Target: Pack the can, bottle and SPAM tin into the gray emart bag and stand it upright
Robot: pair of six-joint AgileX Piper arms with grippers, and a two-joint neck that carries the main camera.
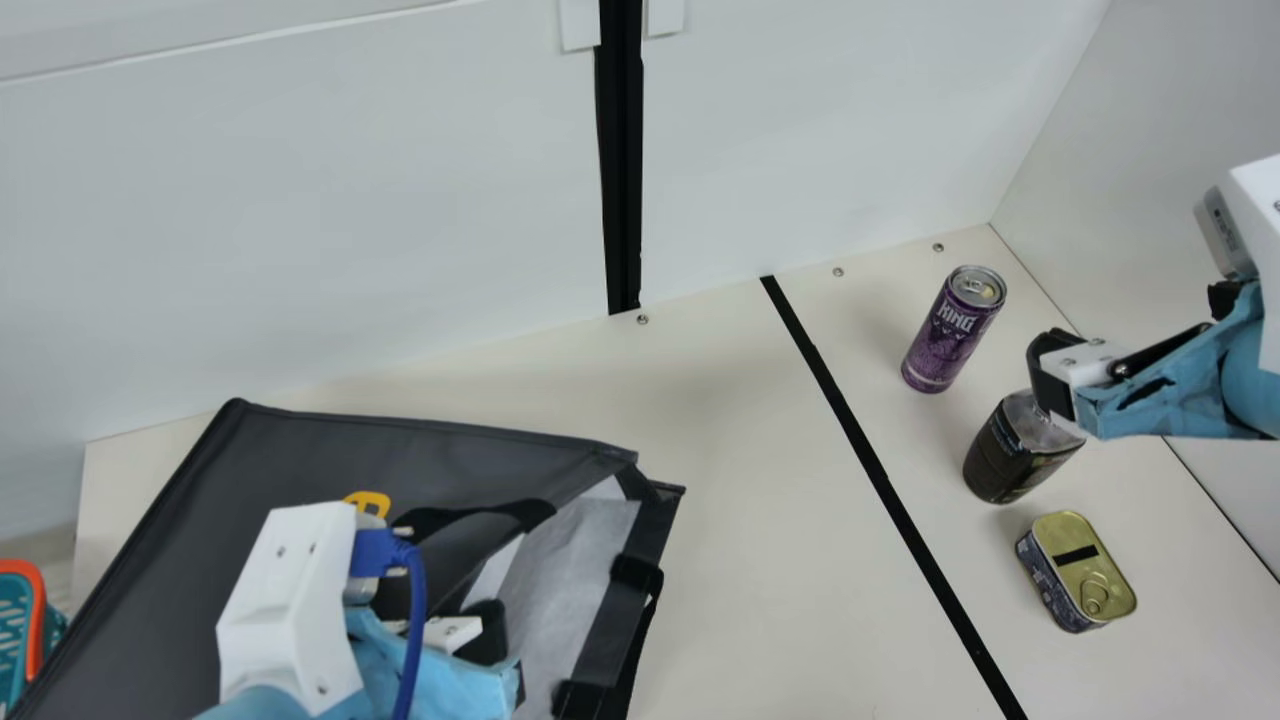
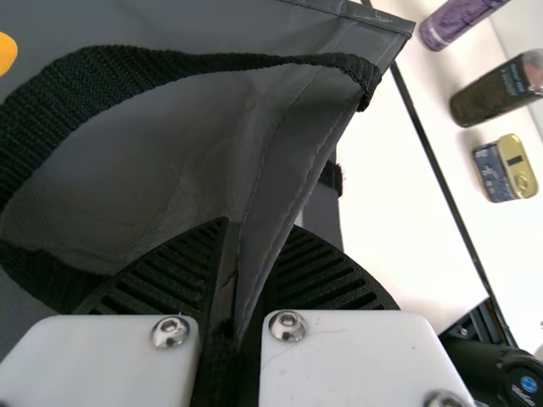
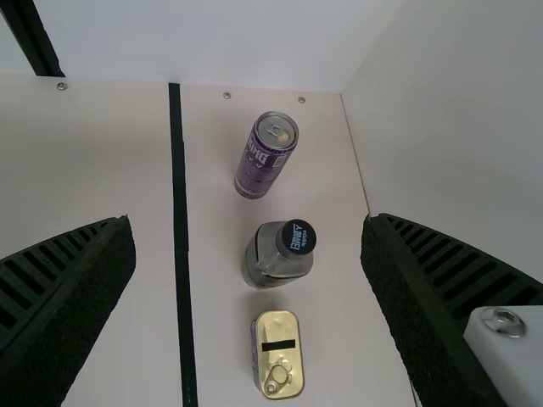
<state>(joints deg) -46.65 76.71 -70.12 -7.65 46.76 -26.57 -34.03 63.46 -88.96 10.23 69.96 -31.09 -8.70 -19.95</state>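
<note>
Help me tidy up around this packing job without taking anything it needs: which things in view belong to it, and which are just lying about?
Part of the job:
- purple can
- dark bottle
- tin
- gray bag, to pack them in

Just there:
- teal basket with an orange rim, at the main view's left edge
- black strip on the table

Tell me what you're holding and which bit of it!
My left gripper pinches the gray bag by the cloth edge of its mouth. My right gripper is open and holds nothing.
</note>
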